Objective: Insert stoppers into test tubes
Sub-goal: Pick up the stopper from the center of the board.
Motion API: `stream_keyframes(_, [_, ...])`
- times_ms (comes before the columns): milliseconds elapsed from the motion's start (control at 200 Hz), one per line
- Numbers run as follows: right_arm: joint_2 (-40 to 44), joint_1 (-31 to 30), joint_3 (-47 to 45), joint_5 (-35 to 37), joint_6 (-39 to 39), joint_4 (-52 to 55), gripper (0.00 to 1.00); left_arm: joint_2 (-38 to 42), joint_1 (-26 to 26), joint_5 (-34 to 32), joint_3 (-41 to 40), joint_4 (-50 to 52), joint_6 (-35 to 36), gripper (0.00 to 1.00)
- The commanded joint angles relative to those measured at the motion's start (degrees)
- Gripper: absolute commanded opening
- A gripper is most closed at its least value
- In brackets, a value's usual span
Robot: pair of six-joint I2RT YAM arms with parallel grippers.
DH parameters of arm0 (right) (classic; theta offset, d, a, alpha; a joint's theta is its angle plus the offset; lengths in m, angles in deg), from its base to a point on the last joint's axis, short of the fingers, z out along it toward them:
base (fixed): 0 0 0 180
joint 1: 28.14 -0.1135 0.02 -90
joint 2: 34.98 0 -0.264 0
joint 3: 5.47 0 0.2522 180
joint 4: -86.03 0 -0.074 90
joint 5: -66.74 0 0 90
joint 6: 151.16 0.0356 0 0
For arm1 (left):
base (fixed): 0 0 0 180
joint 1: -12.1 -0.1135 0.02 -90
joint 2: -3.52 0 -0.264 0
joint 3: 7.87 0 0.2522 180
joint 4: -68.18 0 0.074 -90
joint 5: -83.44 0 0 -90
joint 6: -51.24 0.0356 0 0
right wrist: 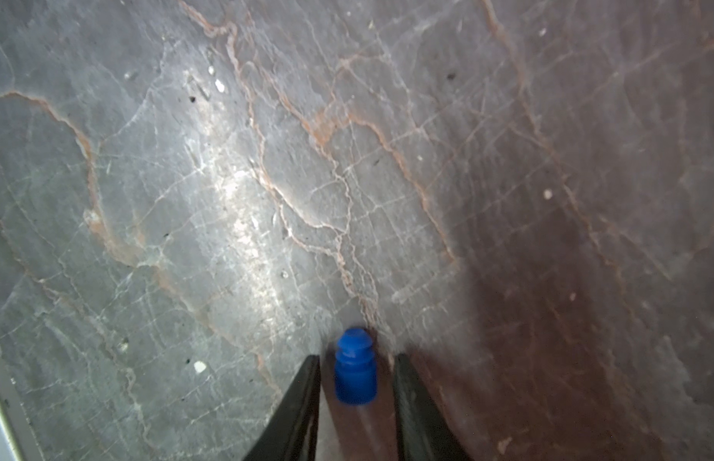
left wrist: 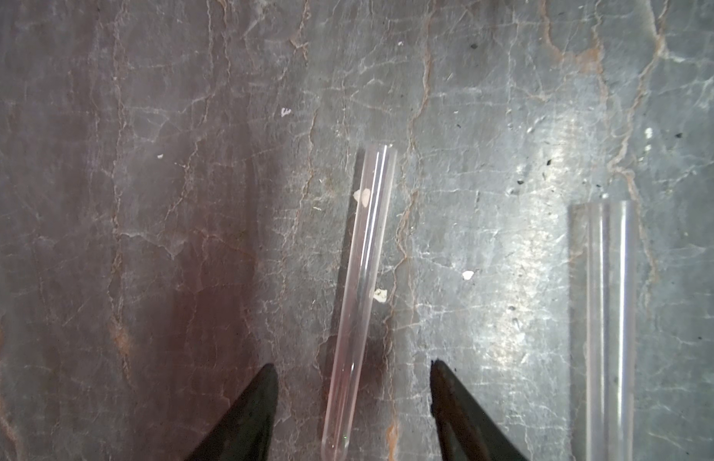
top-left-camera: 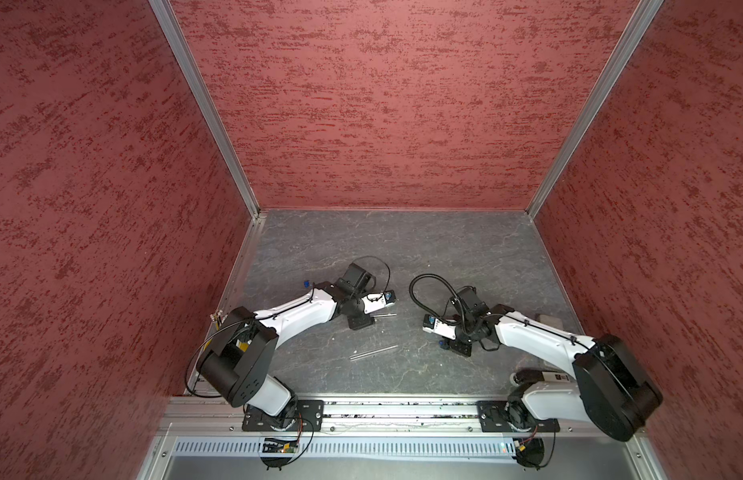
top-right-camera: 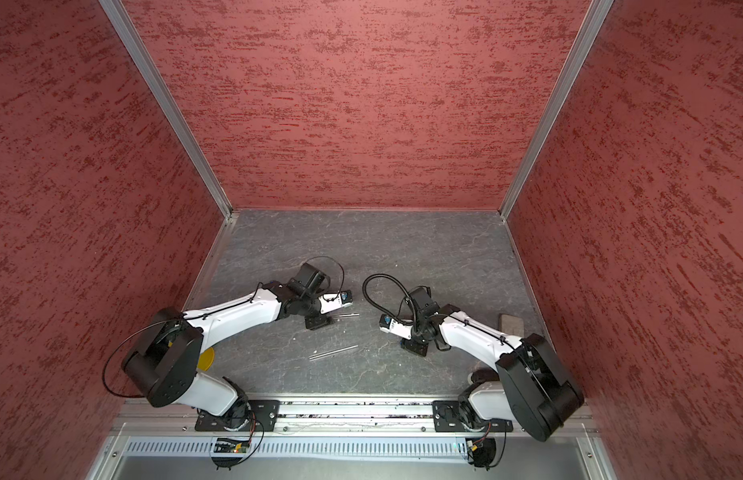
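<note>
Both tools apart, each straddling its piece.
The left tool (left wrist: 351, 367) flanks a test tube (left wrist: 363, 279) lying on the surface (left wrist: 147, 199); the right tool (right wrist: 357, 356) brackets a blue stopper (right wrist: 355, 375), narrow gaps either side.

Soft, even light from overhead. Both top views bow the walls (top-left-camera: 382, 104) outward. Wrist views show glare streaks and reddish shadow on the tabletop (left wrist: 527, 259); the stopper (right wrist: 354, 367) is blurred.

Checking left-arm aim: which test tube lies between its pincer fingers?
The farther tube, away from the robot's base, straddled by the left pincer; the nearer tube lies outside.
</note>
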Motion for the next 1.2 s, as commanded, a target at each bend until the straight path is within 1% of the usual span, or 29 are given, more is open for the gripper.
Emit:
stream_keyframes(0, [-0.4, -0.4, 0.4, 1.3, -0.3, -1.5, 0.31, -1.3, 0.1, 1.0, -0.5, -0.2, -0.6, 0.62])
stream_keyframes(195, [-0.4, -0.5, 0.0, 1.6, -0.5, -2.0, 0.26, -2.1, 0.1, 1.6, 0.0, 0.0, -0.6, 0.61])
stream_keyframes(831, [-0.7, -0.7, 0.6, 2.0, -0.9, -1.2, 0.19, -6.0, 0.0, 3.6, 2.2, 1.4, -0.5, 0.61])
stream_keyframes(907, [-0.8, -0.7, 1.0, 2.0, -0.8, -0.9, 0.19, -6.5, -0.1, 4.0, 2.7, 1.8, -0.4, 0.6])
stream_keyframes(1057, [-1.0, -0.7, 1.4, 2.0, -0.7, -0.7, 0.19, -7.6, -0.4, 5.2, 4.1, 2.8, -0.3, 0.52])
stream_keyframes(1197, [-1.1, -0.6, 1.4, 2.1, -0.9, -0.9, 0.19, -9.1, -0.7, 5.2, 4.9, 3.4, -0.1, 0.5])
